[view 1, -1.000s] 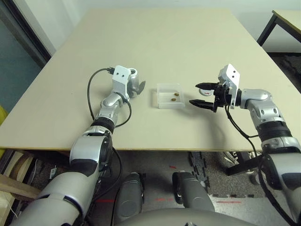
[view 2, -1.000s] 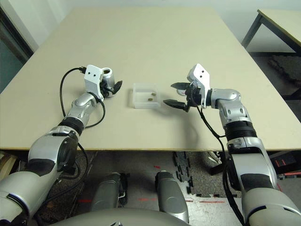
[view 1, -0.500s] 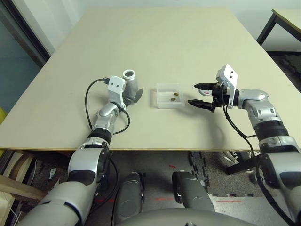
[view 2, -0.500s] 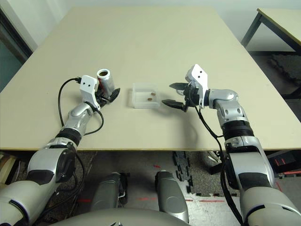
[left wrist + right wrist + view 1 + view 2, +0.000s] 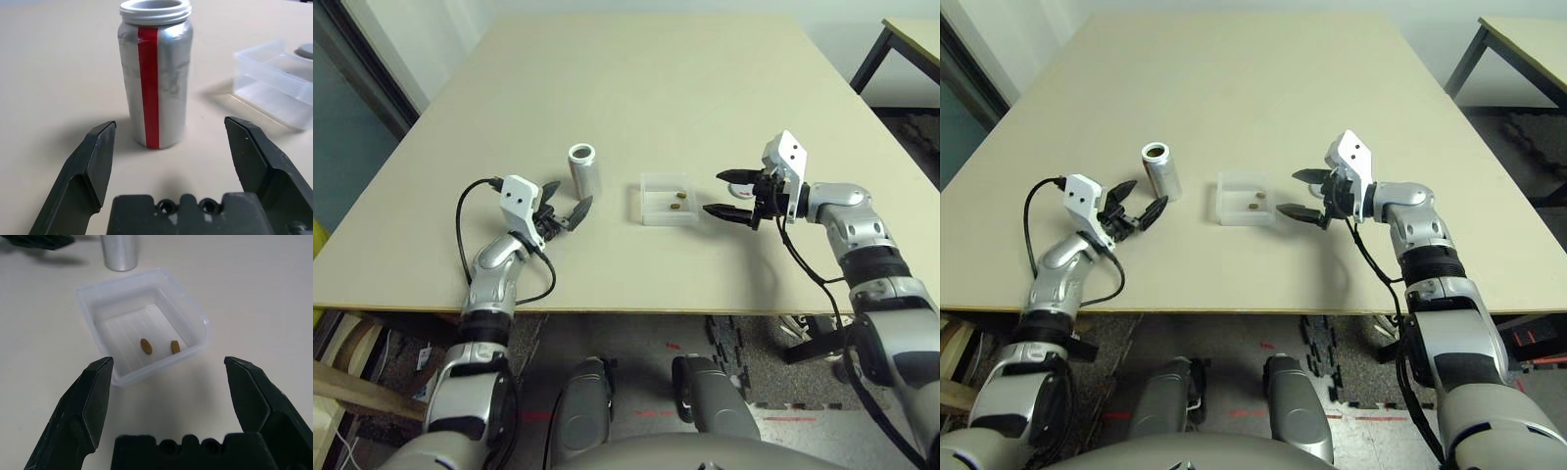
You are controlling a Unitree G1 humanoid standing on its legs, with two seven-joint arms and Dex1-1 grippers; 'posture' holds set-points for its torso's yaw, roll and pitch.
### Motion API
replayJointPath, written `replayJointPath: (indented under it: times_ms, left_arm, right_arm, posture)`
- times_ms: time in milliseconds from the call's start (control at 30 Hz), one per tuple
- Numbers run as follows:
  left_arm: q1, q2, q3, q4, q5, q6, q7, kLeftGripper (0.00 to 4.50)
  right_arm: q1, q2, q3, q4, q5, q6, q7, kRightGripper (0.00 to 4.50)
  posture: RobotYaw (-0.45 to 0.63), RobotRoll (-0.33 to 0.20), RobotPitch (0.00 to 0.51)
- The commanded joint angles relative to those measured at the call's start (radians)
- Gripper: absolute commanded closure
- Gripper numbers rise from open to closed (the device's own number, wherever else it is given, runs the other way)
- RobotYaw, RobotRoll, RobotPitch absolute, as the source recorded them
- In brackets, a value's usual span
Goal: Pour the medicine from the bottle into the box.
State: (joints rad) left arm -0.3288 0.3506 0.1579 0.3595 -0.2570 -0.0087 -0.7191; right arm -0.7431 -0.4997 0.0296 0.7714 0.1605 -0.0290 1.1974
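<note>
Two pills in box; bottle upright, uncapped, no gripper on it.

The medicine [image 5: 146, 346], two brownish-yellow pills, lies on the floor of the clear box [image 5: 667, 199] mid-table, toward the near edge. The bottle [image 5: 583, 169] stands just left of the box, mouth open, red stripe showing. Left gripper [image 5: 563, 213] sits near the bottle on its near-left side, fingers spread, holding nothing. Right gripper [image 5: 727, 194] hangs just right of the box, fingers spread wide, empty.

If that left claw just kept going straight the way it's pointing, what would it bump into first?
Most likely the bottle: it stands upright and uncapped straight ahead of the open left gripper, centred between its fingers. The clear box sits off to one side.
</note>
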Motion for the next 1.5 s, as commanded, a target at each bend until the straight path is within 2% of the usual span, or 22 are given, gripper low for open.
replayJointPath:
  times_ms: [33, 300, 500, 767, 1100, 1500]
  left_arm:
    - [0.032, 0.032, 0.018, -0.102, -0.047, 0.08, 0.001, 0.05]
    - [0.064, 0.154, 0.134, -0.162, -0.118, 0.19, 0.024, 0.05]
    - [-0.02, 0.238, 0.211, -0.049, -0.131, 0.187, 0.044, 0.05]
    - [-0.182, 0.336, 0.23, 0.205, -0.093, 0.13, 0.055, 0.05]
    - [-0.346, 0.376, 0.205, 0.519, -0.02, -0.001, 0.082, 0.05]
    - [-0.451, 0.395, 0.189, 0.706, 0.031, -0.08, 0.102, 0.05]
  right_arm:
    - [-0.014, -0.009, -0.01, 0.026, -0.005, -0.013, -0.009, 0.0]
    - [0.01, -0.01, -0.071, 0.021, 0.032, 0.002, -0.086, 0.0]
    - [0.027, -0.013, -0.153, 0.014, 0.07, 0.038, -0.204, 0.0]
    - [0.061, -0.027, -0.228, -0.056, 0.081, 0.078, -0.378, 0.0]
    - [0.157, -0.042, -0.356, -0.162, 0.089, 0.087, -0.664, 0.0]
    - [0.177, -0.062, -0.388, -0.141, 0.104, 0.069, -0.708, 0.0]
  posture:
    - [-0.12, 0.0, 0.103]
    - [-0.09, 0.0, 0.105]
    - [-0.07, 0.0, 0.113]
    - [-0.08, 0.0, 0.138]
    - [-0.13, 0.0, 0.156]
    - [-0.14, 0.0, 0.158]
